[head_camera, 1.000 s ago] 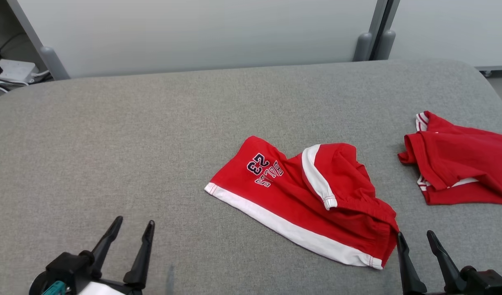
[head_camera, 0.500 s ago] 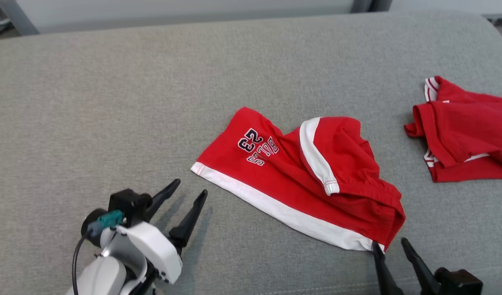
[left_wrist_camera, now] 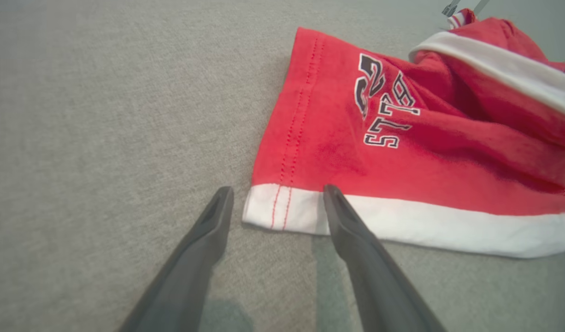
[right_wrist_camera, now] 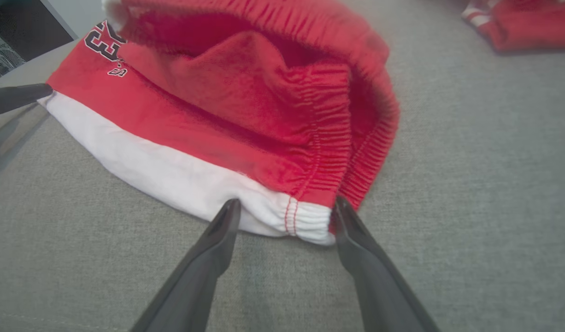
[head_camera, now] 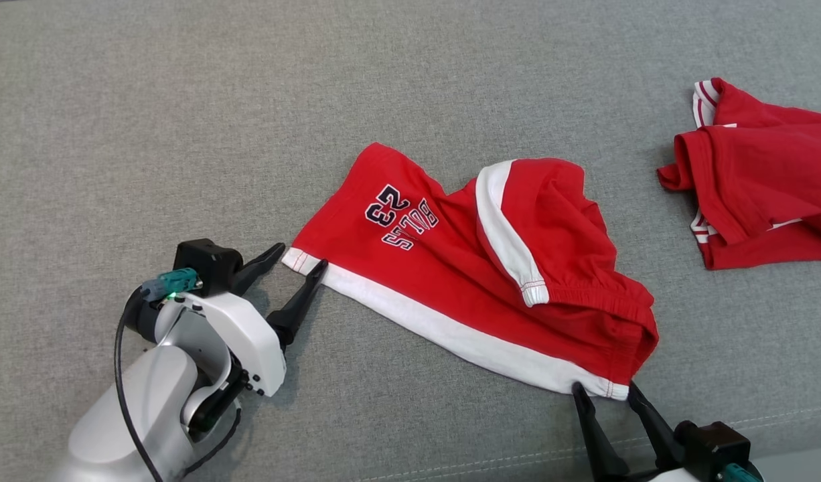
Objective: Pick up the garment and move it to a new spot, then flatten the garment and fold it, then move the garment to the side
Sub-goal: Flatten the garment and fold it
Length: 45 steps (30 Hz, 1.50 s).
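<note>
Two claws, one pair of shorts, and a broad grey padded surface (head_camera: 149, 100) under it all; the red shorts (head_camera: 464, 268) lie crumpled on it right of the middle and toward the near edge; their long axis runs from the leg hem on my left to the elastic waistband (right_wrist_camera: 328, 152) on my right, slanting nearer to me as it goes right; one leg is flopped back over the other, so the cloth is humped at the waistband end; a second red garment (head_camera: 765, 181) sits bunched by the right edge, apart from the shorts and out of my way; nothing stands between me and the cloth. The white side stripe (head_camera: 451, 331) faces me along the whole near side, and each end of it is a corner I can take; my left claw (head_camera: 302, 255) is spread wide and empty, low over the surface, with the hem corner between its fingertips and one tip over the stripe; my right claw (head_camera: 603, 386) is equally wide and empty, its tips flanking the waistband corner; I judge each arm is placed for its own corner, so the coming move is a short push forward and a pinch at both ends; the risk is catching only one layer at the gathered waistband.
</note>
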Tool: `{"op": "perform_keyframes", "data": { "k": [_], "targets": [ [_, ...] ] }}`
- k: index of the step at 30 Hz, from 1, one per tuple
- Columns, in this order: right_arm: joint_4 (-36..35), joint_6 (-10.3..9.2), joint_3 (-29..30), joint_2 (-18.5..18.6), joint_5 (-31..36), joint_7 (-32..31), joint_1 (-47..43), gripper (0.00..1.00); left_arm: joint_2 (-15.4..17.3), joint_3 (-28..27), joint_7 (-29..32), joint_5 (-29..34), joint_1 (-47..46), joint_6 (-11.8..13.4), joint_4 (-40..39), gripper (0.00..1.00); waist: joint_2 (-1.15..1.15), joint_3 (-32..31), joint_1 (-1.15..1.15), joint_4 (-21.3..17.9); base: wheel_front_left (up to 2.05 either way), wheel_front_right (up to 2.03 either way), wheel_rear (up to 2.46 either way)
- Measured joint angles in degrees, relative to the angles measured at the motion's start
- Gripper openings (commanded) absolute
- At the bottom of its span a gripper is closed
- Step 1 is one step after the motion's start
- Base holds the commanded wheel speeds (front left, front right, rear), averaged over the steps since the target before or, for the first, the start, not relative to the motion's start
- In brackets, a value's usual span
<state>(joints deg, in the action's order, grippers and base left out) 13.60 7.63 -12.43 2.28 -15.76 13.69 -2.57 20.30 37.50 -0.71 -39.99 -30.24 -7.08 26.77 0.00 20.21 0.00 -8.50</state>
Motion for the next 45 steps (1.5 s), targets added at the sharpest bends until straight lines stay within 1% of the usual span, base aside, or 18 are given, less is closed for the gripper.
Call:
{"op": "perform_keyframes", "data": {
  "k": [4,9,10,18,20,21,22,23,24,25,26,27,31,36,39,45],
  "targets": [
    [0.7,0.00,-0.9,0.0,0.0,0.5,0.8,1.00,1.1,2.3,-0.1,-4.0,-1.7,-0.2,0.9,1.00,0.00,0.5,0.00,-0.1,0.00,0.00,0.00],
    [2.0,0.00,-1.3,0.1,0.0,0.7,1.8,1.00,2.8,4.7,1.3,-9.9,-2.8,-0.4,0.5,1.00,0.00,0.5,0.00,0.1,0.00,0.00,0.00],
    [2.0,0.00,-1.3,0.1,0.0,0.7,1.8,1.00,2.8,4.7,1.3,-9.9,-2.8,-0.4,0.5,1.00,0.00,0.5,0.00,0.1,0.00,0.00,0.00],
    [3.4,-0.14,-2.3,0.3,0.0,1.0,2.4,1.00,6.2,6.1,5.3,-19.8,-3.4,-0.4,-1.7,1.00,0.00,0.0,0.00,0.0,0.00,0.00,0.00],
    [3.7,-0.15,-2.6,0.3,0.0,1.0,2.6,1.00,7.2,6.3,5.7,-20.4,-3.4,-0.4,-1.8,1.00,0.00,-0.2,0.00,-0.1,0.00,0.00,0.00],
    [3.8,-0.15,-2.8,0.3,0.0,1.0,2.7,0.99,7.6,6.4,5.7,-21.0,-3.4,-0.4,-1.9,1.00,0.00,-0.3,0.00,-0.2,0.00,0.00,0.00],
    [3.9,-0.15,-2.9,0.3,0.0,1.0,2.7,0.95,8.0,6.7,5.7,-21.0,-3.4,-0.4,-1.9,0.98,0.00,-0.4,0.00,-0.3,0.00,0.00,0.00],
    [4.0,-0.15,-3.0,0.3,0.0,1.0,2.7,0.95,8.2,6.8,5.7,-21.3,-3.4,-0.4,-1.9,0.93,0.00,-0.4,0.00,-0.4,0.00,0.00,0.00],
    [4.1,-0.15,-3.0,0.3,-0.2,1.0,2.7,0.55,8.3,7.0,5.7,-21.6,-3.4,-0.4,-1.9,0.80,0.00,-0.6,0.00,-0.5,0.00,0.00,0.00],
    [4.2,-0.15,-3.1,0.3,-0.4,1.0,2.7,0.31,8.4,7.3,5.7,-21.7,-3.4,-0.4,-1.9,0.50,0.00,-0.7,0.00,-0.6,0.00,0.00,0.00],
    [4.2,-0.15,-3.2,0.3,-0.4,1.0,2.7,0.00,8.4,7.6,5.8,-21.8,-3.4,-0.4,-1.9,0.02,0.00,-0.7,0.00,-0.7,0.00,0.00,0.00],
    [4.3,-0.15,-3.1,0.3,-0.7,1.0,2.7,0.00,8.5,8.0,5.8,-22.0,-3.4,-0.4,-1.9,0.00,0.00,-0.7,0.00,-0.8,0.00,0.00,0.00],
    [4.4,-0.13,-2.9,0.1,-1.5,1.0,2.6,0.00,8.3,9.9,6.5,-23.2,-3.4,-0.4,-2.2,0.00,0.00,-0.7,0.00,-1.0,0.00,0.00,0.00],
    [3.7,-0.13,-1.9,0.1,-1.6,1.0,1.7,0.00,8.6,10.6,6.5,-23.8,-3.1,-0.4,-3.1,0.00,0.00,-0.8,0.00,-0.8,0.00,0.00,0.00],
    [2.1,-0.13,-0.4,0.1,-1.3,0.9,-0.2,0.00,9.7,10.5,6.5,-24.9,-1.9,-0.3,-5.7,0.00,0.00,-0.9,0.00,-0.4,0.00,0.00,0.00],
    [-3.3,-0.13,2.7,0.1,-0.6,-1.5,-1.8,0.00,12.9,9.7,6.9,-26.2,0.2,1.3,-13.3,0.00,0.00,-0.5,0.00,0.8,0.00,0.00,0.00]
  ]
}}
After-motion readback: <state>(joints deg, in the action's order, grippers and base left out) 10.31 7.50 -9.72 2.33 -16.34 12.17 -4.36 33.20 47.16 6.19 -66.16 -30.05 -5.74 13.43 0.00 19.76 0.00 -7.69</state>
